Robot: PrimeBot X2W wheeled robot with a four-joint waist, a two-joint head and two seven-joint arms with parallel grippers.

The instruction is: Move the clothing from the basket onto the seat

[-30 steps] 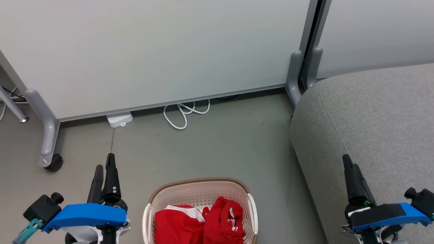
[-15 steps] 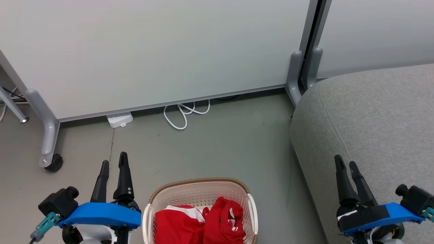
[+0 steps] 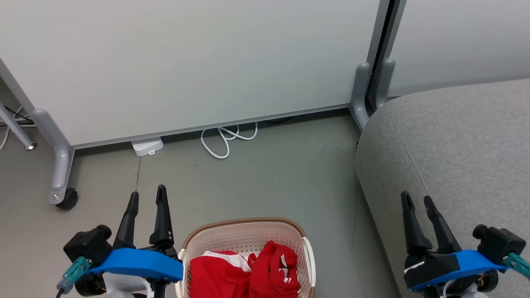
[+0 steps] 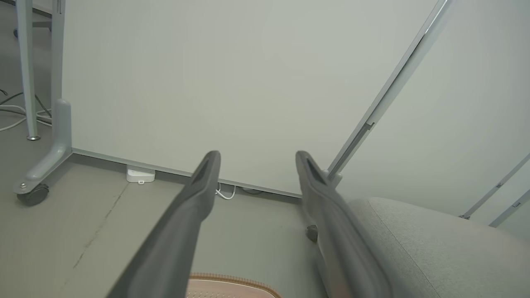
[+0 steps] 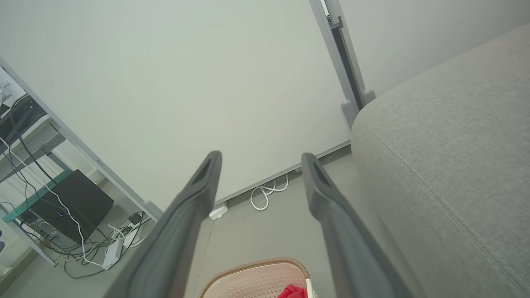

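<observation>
Red clothing [image 3: 248,273] is lying in the basket [image 3: 244,222], which is sitting on the floor [image 3: 269,178] at the near edge of the head view, between the two arms. The frame is cutting part of it off. (obs. A)

Noting both tools: left end effector [image 3: 147,191] is hanging just left of the basket rim, fingers spread, carrying nothing; right end effector [image 3: 415,197] is hovering over the near edge of the seat [image 3: 463,140], also spread and empty. (obs. B)

What are you worrying about from here? (obs. A)

Three things, all guesses. A long finger may be catching a perforation or the woven-look rim on the way down, and then the basket is coming up with the cloth. The two garments are touching, so a pinch on one may be dragging the other out and dropping it on the bare floor between basket and seat. And cloth trailing low may be snagging on the seat's rounded edge instead of landing on top. (obs. B)

Orientation? (obs. A)

The clothing is showing no clean axis. Two crumpled heaps are lying side by side, so the pile is running left to right across the basket. The left heap is lying flatter, with white trim showing on top; the right heap is bunching higher. Which way the collars are pointing, I am not managing to tell. (obs. B)
</observation>
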